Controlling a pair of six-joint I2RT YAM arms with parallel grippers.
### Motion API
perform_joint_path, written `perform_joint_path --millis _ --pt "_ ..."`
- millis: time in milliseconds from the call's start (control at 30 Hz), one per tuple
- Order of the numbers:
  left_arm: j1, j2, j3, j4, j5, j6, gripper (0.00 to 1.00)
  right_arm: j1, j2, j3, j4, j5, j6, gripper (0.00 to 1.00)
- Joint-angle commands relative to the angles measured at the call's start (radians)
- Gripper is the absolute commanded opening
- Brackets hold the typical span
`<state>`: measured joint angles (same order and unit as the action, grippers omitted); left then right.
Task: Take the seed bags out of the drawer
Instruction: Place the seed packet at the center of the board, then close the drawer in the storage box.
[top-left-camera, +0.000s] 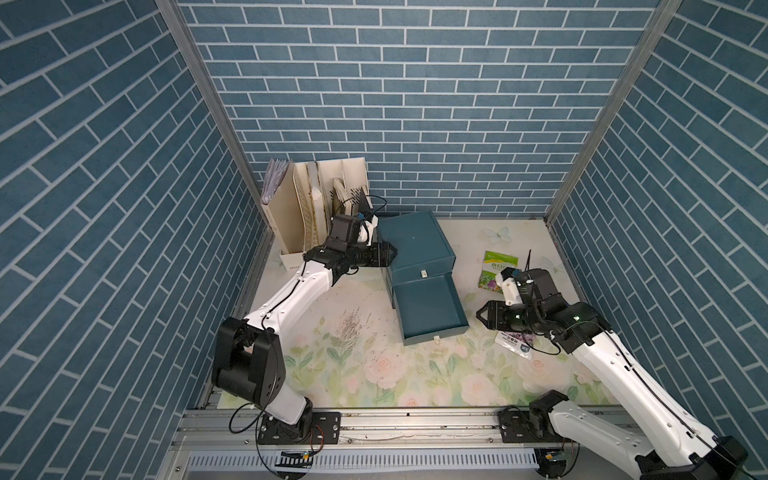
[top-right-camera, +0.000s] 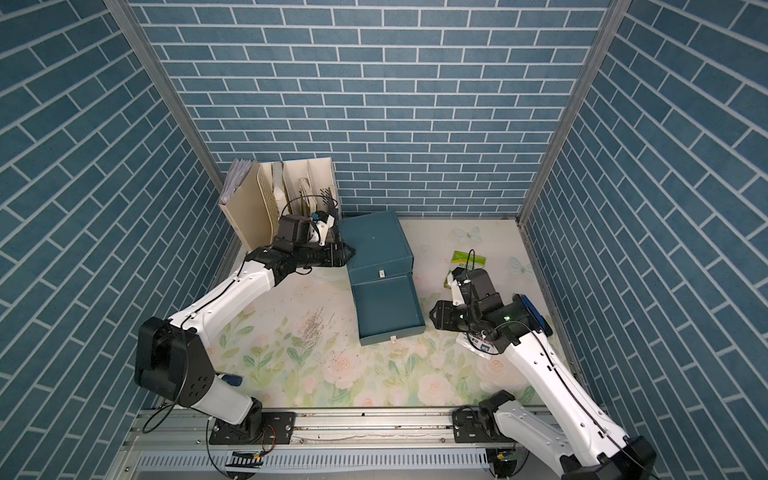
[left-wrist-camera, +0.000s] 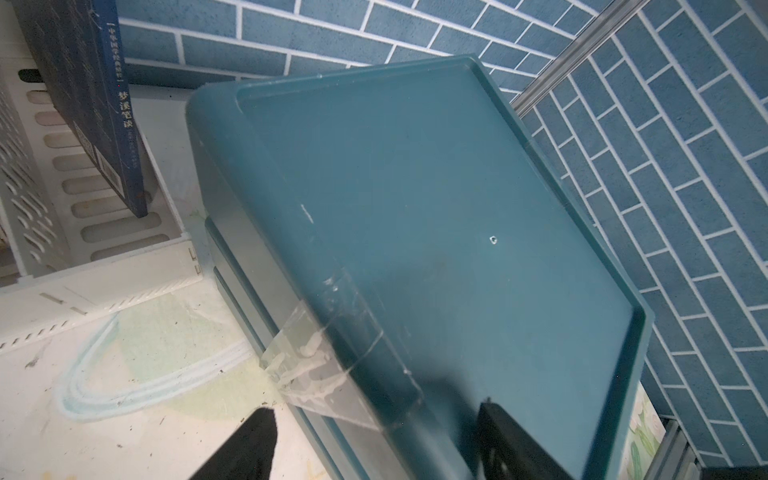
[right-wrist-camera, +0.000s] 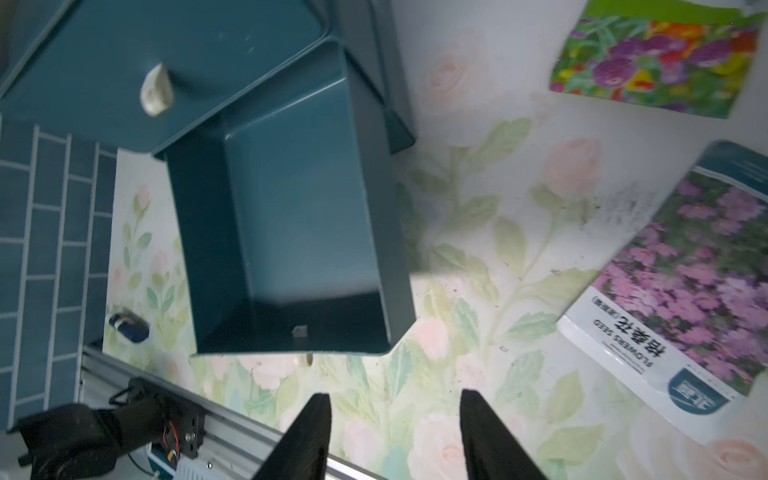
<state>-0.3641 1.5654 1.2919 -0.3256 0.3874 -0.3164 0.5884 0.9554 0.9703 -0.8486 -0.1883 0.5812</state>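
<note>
**Top views:** drawer (top-left-camera: 430, 309) is pulled out of the cabinet (top-left-camera: 415, 243) toward the table's (top-left-camera: 374, 374) front edge and looks empty in both. Green bag (top-left-camera: 500, 266) lies flat near the right edge, toward the back. Purple bag (top-left-camera: 513, 343) lies nearer the front, partly under the R arm. Both bags are clear of the drawer. R jaws hover just off the drawer's right wall, near both bags, touching neither. L jaws sit at the cabinet's top left edge, by the rack (top-left-camera: 316, 208). A flat blue thing (top-right-camera: 530, 311) shows beyond the R arm; can't tell if it's bag no. 3.

**L wrist:** L jaws apart, straddling the cabinet's top edge, one finger over the top, one down the side. Prob. bracing it; no clamp evident.

**R wrist:** R jaws apart, empty, over bare table off the drawer's front corner. Drawer bare inside but for a white speck (right-wrist-camera: 299, 330). Purple bag lies off to one side of the jaws, green farther.

**Step:** removal looks about done. Next move needs a check for a third bag, then backing the R arm off w/o dragging the purple bag.
</note>
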Motion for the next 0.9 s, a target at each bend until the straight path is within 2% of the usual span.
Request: perform_joint_path --millis 0,300,567,733,867 --pt "0.007 0.039 -0.040 -0.191 -0.047 0.048 0.80 0.122 0.030 0.033 -0.004 0.051 0.098 0.59" --pt "0.008 0.038 -0.045 -0.193 -0.047 0.050 0.80 0.398 0.085 0.003 0.094 0.164 0.247 0.76" --pt "0.007 0.032 -0.047 -0.198 -0.047 0.053 0.80 0.577 0.166 -0.061 0.218 0.324 0.342 0.76" --pt "0.008 0.031 -0.052 -0.198 -0.048 0.054 0.80 0.628 0.169 -0.111 0.260 0.434 0.383 0.74" --pt "0.009 0.034 -0.048 -0.197 -0.045 0.055 0.80 0.631 0.184 -0.139 0.304 0.466 0.377 0.74"
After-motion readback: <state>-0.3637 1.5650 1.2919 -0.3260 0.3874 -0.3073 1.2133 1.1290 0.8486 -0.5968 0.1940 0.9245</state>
